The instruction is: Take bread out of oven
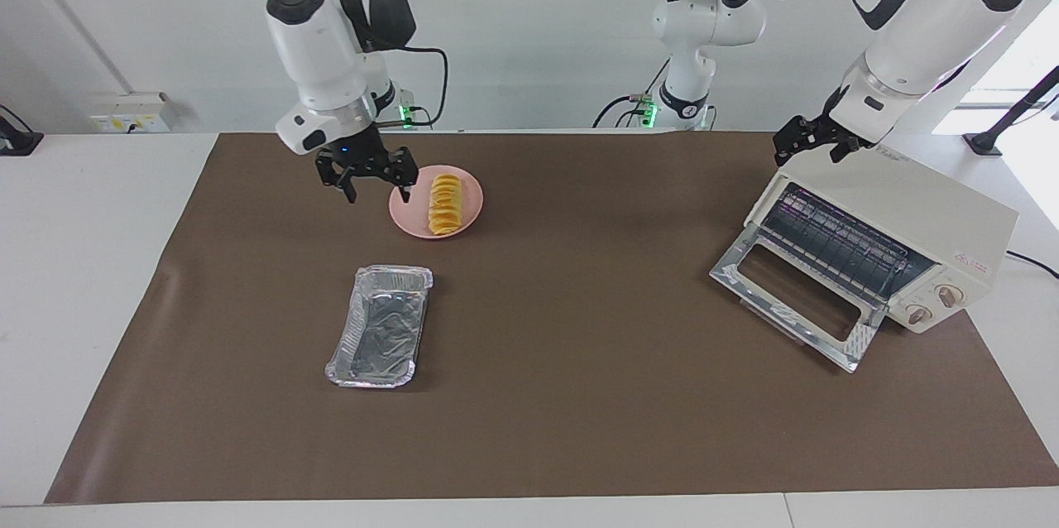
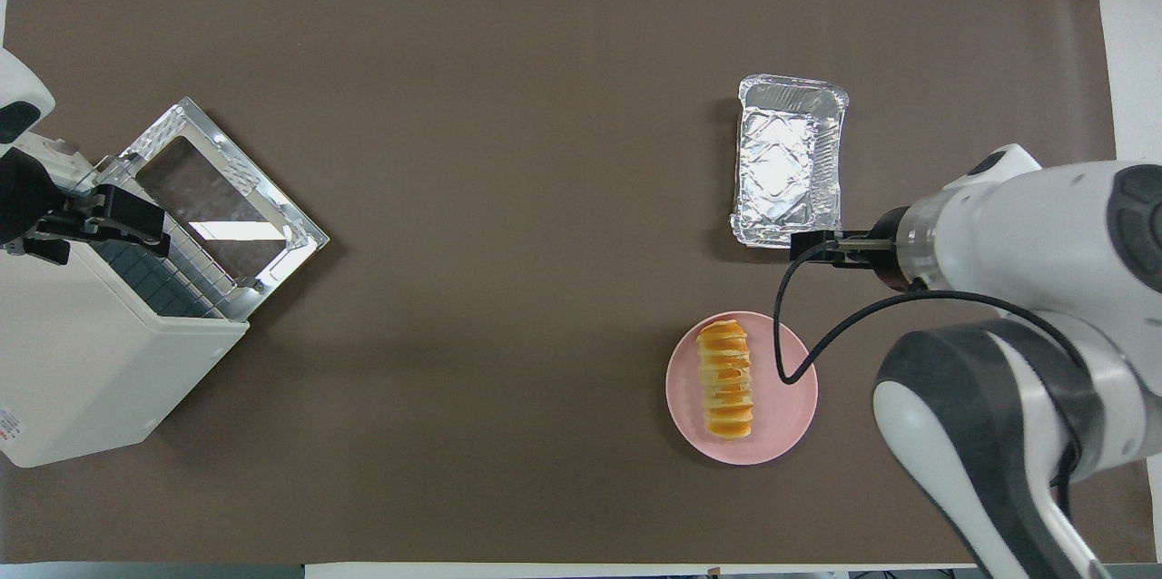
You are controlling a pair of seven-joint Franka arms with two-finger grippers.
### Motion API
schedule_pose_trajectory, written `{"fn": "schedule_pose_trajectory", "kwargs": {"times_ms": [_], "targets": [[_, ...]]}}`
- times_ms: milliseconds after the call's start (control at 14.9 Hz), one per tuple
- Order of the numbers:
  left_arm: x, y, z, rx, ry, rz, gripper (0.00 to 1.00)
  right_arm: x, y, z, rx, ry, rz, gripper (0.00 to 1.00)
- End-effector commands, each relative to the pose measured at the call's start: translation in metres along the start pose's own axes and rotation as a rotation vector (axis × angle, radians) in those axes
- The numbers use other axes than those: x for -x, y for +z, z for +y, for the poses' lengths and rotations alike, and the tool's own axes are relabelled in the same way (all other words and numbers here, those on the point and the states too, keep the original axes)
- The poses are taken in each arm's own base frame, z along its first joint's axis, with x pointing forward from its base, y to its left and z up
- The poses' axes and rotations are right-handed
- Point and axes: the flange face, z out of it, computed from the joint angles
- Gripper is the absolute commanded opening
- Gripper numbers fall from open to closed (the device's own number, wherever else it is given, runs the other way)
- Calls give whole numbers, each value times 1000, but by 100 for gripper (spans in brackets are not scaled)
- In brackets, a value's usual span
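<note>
Right gripper [image 1: 380,186] hangs well above the table, off to the side of the pink plate [image 1: 475,195], fingers spread apart, holding nothing. Bread [image 1: 444,203] lies on that plate, out of the oven [image 1: 927,218]. Oven sits at the left arm's end of the table, door dropped open. Left gripper [image 1: 813,142] is over the oven's top; its fingers are wide open. Small red label on the oven side, unreadable. Foil tray [image 1: 382,327] farther from the robots than the plate.
</note>
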Motion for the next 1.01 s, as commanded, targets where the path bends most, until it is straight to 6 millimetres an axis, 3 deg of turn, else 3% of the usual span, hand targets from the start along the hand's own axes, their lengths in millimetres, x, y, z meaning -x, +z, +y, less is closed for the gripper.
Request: {"fn": "schedule_pose_trajectory", "kwargs": {"times_ms": [0, 201, 336, 537, 940], "targets": [[4, -3, -4, -16, -9, 0, 100, -22, -41, 22, 7, -153, -33, 100], [4, -3, -4, -16, -9, 0, 100, -30, -93, 60, 8, -196, -151, 100], [4, -3, -4, -16, -9, 0, 100, -30, -124, 73, 34, -180, -166, 100], [4, -3, -4, -16, -9, 0, 100, -42, -148, 75, 71, -179, -158, 100], [4, -3, -4, -16, -9, 0, 100, -44, -122, 87, 94, -154, -195, 100]]}}
